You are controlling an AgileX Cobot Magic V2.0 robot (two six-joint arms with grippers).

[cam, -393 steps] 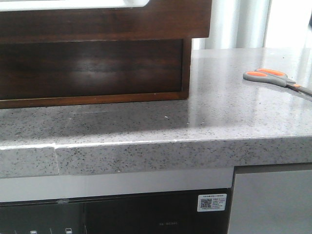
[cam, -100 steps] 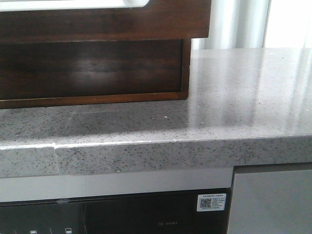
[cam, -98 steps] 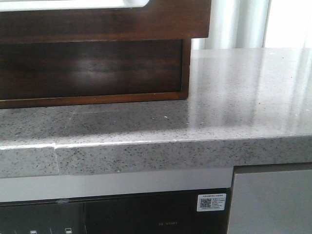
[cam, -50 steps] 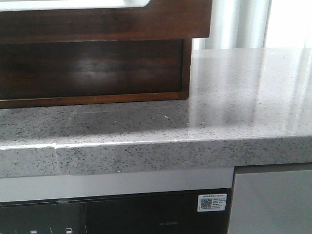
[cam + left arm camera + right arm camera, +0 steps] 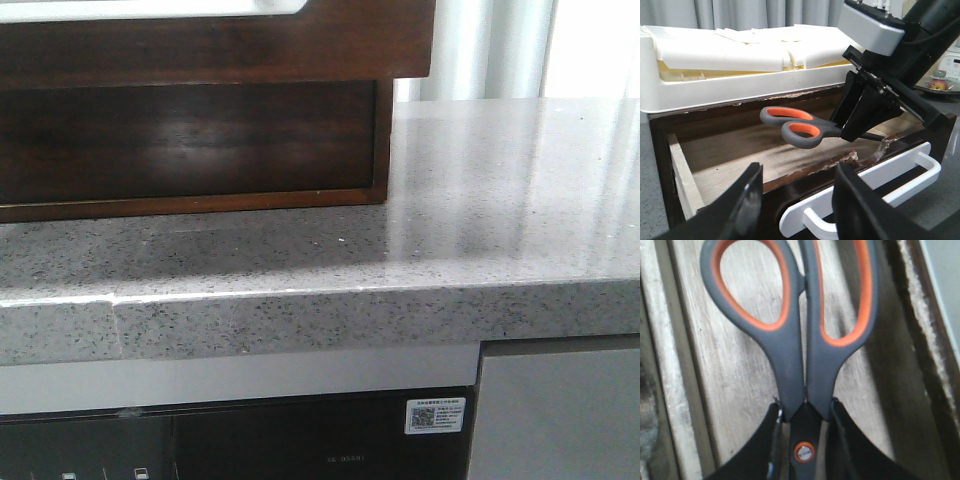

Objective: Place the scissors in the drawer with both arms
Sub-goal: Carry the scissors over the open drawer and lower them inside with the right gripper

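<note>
The scissors (image 5: 826, 131), grey handles with orange loops, hang level over the open drawer (image 5: 810, 172), a little above its pale wooden floor. My right gripper (image 5: 852, 127) is shut on them near the pivot, handles pointing away from it. In the right wrist view the scissors (image 5: 790, 365) fill the frame over the drawer floor (image 5: 740, 370), and the right gripper (image 5: 804, 440) clamps the pivot screw area. My left gripper (image 5: 797, 200) is open just in front of the drawer's white handle (image 5: 875, 187), touching nothing. The front view shows the drawer's dark front (image 5: 200, 50); no scissors or grippers appear there.
A white foam tray (image 5: 740, 75) sits on top of the cabinet above the drawer. A dish with fruit (image 5: 939, 85) stands further off on the speckled grey counter (image 5: 480, 200). A dark appliance front (image 5: 300, 440) lies below the counter edge.
The scissors lay at the counter's right side 3.9 s ago and have been gone from the front view for the last second. Otherwise that view barely changes.
</note>
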